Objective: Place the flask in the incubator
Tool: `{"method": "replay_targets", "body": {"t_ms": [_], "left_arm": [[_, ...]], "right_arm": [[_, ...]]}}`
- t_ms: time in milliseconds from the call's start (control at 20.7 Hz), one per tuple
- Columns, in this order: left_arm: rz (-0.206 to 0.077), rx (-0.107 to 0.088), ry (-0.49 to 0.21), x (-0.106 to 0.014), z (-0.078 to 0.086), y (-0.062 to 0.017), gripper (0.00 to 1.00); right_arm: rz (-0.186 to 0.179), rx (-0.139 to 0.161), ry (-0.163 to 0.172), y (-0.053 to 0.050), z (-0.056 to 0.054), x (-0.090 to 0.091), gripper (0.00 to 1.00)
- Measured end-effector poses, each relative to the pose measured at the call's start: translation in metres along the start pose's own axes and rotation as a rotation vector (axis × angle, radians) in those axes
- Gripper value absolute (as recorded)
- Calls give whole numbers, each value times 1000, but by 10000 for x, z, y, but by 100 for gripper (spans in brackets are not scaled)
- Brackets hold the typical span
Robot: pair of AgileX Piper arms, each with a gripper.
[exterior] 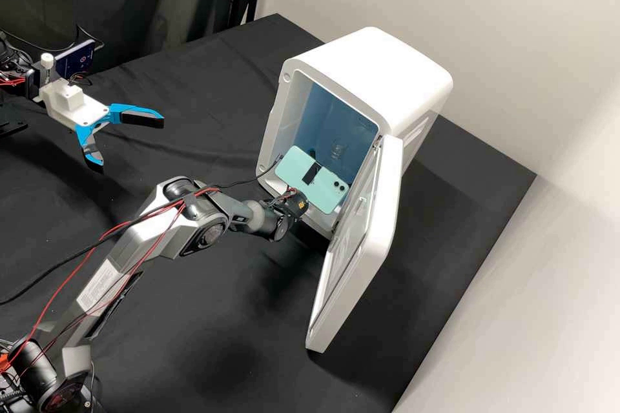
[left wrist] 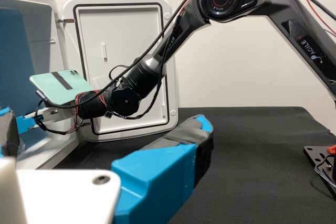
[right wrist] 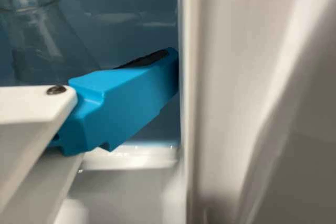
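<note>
**Step in hand (judged):** drawing the open right tool back from the flask (exterior: 336,150) set down inside the incubator (exterior: 387,77).

The right arm (exterior: 194,222) reaches in through the open front, and the right tool (right wrist: 105,93) is inside the blue chamber. This tool is spread, not clamped on the glass.

1. Leave the flask upright and flat on the chamber floor, well in from the sill, so the door (exterior: 355,251) can close past it.
2. Hold the wrist line straight and allow no sideways drift, because the white frame lies just beside the tool.
3. Keep the wrist cables off the door edge.

**Position:** the flask stands low in the chamber, toward its far wall. It is just beside the right tool and slightly farther in; contact cannot be confirmed.

The left tool (exterior: 128,142) hangs wide open over the desk (exterior: 226,335) at far left, well apart from the incubator.
</note>
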Motion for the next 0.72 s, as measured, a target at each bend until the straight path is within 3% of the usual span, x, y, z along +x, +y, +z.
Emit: {"method": "replay_targets", "body": {"t_ms": [145,338,434,724], "left_arm": [[0,0,0,0,0,0,100],[-2,-1,0,-4,1,-5,100],[-2,-1,0,-4,1,-5,100],[6,4,-1,-9,9,15,100]], "right_arm": [[8,3,7,36,-25,-104,100],[30,9,48,71,-108,-308,100],[39,15,68,64,-136,-432,100],[41,45,74,-24,-130,-816,100]]}}
